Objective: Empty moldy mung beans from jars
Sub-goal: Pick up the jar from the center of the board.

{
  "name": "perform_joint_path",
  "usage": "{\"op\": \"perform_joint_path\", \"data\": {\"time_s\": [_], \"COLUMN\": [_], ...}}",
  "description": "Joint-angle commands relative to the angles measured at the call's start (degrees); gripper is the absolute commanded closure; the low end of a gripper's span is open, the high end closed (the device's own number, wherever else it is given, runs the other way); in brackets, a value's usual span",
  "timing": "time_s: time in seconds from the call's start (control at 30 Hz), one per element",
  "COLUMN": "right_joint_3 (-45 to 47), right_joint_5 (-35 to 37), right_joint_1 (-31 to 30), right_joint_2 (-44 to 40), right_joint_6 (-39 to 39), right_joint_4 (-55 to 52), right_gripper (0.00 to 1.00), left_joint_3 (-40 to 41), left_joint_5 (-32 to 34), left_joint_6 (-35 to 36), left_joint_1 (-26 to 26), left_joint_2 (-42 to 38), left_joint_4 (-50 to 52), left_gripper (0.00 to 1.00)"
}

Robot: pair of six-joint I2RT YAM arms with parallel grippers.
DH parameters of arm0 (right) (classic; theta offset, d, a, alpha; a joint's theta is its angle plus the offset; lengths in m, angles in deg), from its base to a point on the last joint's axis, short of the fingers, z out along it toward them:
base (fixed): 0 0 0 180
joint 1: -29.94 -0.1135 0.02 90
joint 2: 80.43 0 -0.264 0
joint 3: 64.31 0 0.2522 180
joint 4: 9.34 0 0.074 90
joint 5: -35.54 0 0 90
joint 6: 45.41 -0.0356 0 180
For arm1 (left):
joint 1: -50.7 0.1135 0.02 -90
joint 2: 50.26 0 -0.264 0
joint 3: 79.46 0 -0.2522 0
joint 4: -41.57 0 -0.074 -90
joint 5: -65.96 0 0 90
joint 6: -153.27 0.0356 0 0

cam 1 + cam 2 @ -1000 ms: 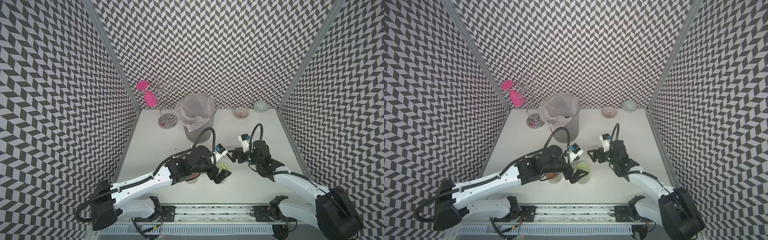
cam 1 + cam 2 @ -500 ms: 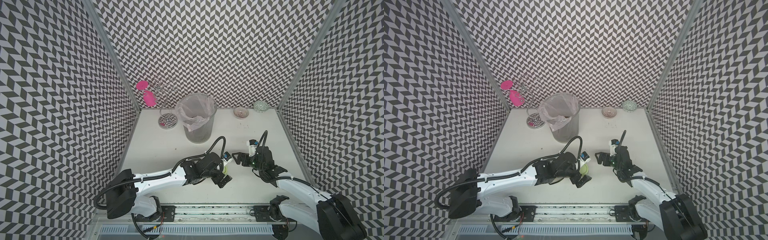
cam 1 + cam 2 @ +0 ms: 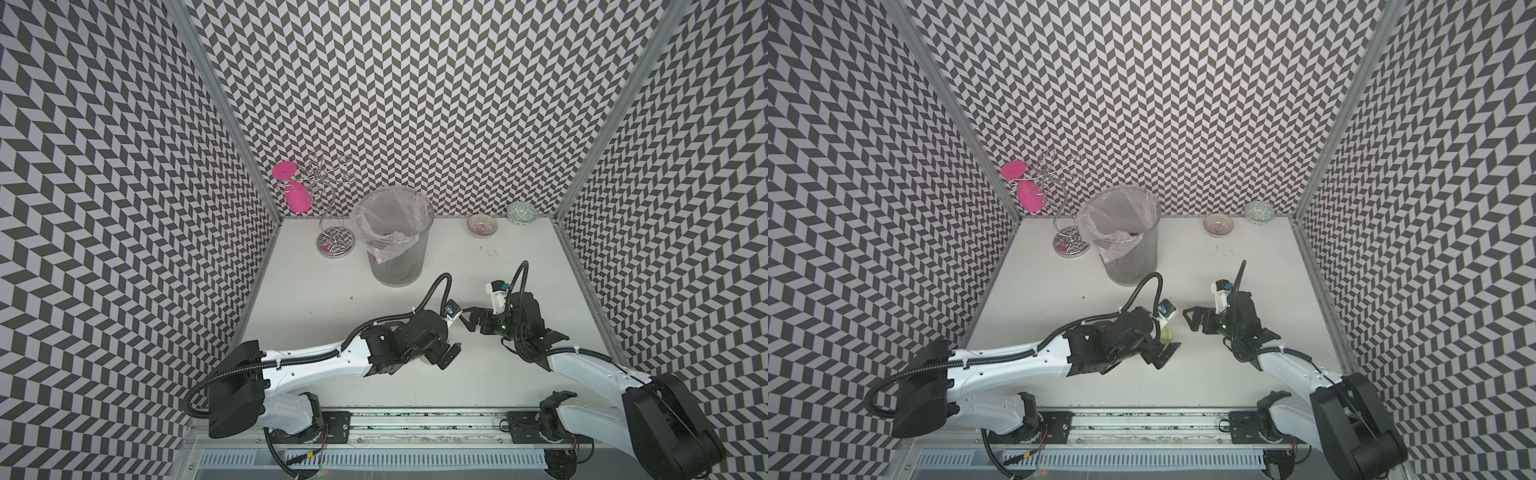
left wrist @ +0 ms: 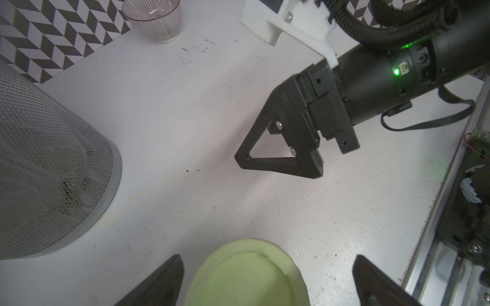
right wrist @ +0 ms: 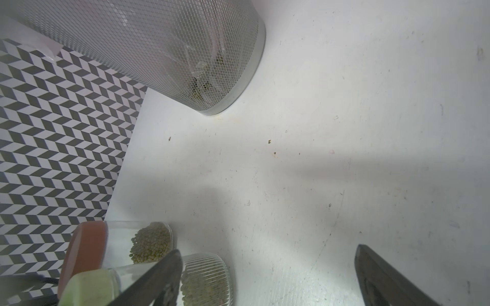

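jars: two small squat clear glass ones, the green-lid jar [image 5: 206, 278] with a round pale green screw top and the orange-lid jar [image 5: 122, 238] with an orange-brown one. Both lids are on, so nothing's been tipped out of these yet by the look of it.
where: just beside each other at the front middle of the white table [image 3: 316, 291], tucked under the left arm's wrist, so both top views mostly hide them.
beans: mung beans [image 5: 149, 245], tiny olive-green grains, partly filling both jars.
bin: tall grey mesh bin [image 3: 397, 257] with a clear plastic liner, well apart from the jars, toward the back.
left gripper [image 4: 266, 265]: jaws spread wide either side of the green-lid jar. Bare table shows between the lid and each finger, so it's gripping nothing.
right gripper [image 5: 267, 254]: also spread wide, mostly bare table in the gap, near the jars but apart from them.
handling, my guess: the glass is stiff, smooth and a bit slippery, and it'll break if dropped. Should be light enough though. The beans are loose, so they'll pour fast and roll everywhere.
where to grab: I'd clamp one gripper round the glass body below the lid and put the other across the lid's rim to twist it off. Wouldn't lift by the lid alone.
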Motion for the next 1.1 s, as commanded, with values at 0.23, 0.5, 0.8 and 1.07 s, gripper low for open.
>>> {"op": "perform_joint_path", "data": {"time_s": [0.23,0.5,0.8,1.07], "right_joint_3": [0.87,0.93,2.34,8.03], "right_joint_5": [-2.4,-1.48,-1.2,-1.32], "right_joint_1": [-0.47,-2.34,-4.07,-4.37], "right_joint_2": [0.86,-0.03,-2.17,-12.23], "right_joint_6": [1.29,1.34,3.24,6.77], "right_joint_4": [5.95,5.84,7.41,14.48], "right_gripper": [0.01,0.01,0.01,0.01], "left_joint_3": [2.14,5.03,5.69,8.28], "left_joint_5": [-1.73,-2.73,-4.52,-4.3], "left_joint_6": [-1.53,-2.86,-2.5,-3.24], "left_joint_1": [2.79,3.86,4.07,4.91], "left_joint_2": [1.63,1.37,3.84,1.89], "left_joint_4": [-3.16,-7.35,-8.59,-9.54], "left_gripper": [0.0,0.0,0.04,0.13]}}
